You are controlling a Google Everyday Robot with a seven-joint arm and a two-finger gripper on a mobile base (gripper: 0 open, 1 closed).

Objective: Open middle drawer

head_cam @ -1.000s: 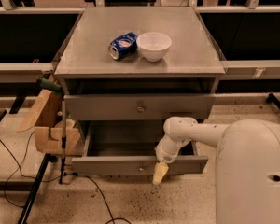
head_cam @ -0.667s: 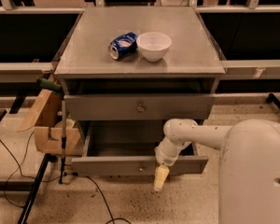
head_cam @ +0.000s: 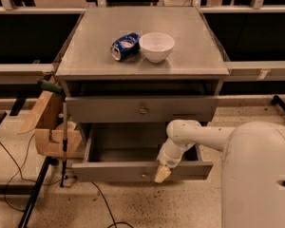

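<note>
The flat grey middle drawer (head_cam: pixel 104 109) bears a small round brass-coloured knob (head_cam: pixel 143 110). The cream-yellow gripper (head_cam: pixel 162 174), on a smooth white robot arm (head_cam: pixel 204 137), sits against the grey front of the lower drawer (head_cam: pixel 104 171). On the dull grey cabinet top (head_cam: pixel 194 56) are a blue-and-white crushed can (head_cam: pixel 125 46) and a plain white round bowl (head_cam: pixel 156 46); the beige floor (head_cam: pixel 180 208) is speckled dark

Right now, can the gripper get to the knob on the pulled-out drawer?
Probably yes: the gripper hangs at the front of the middle drawer, close beside its knob, with nothing between them.
</note>
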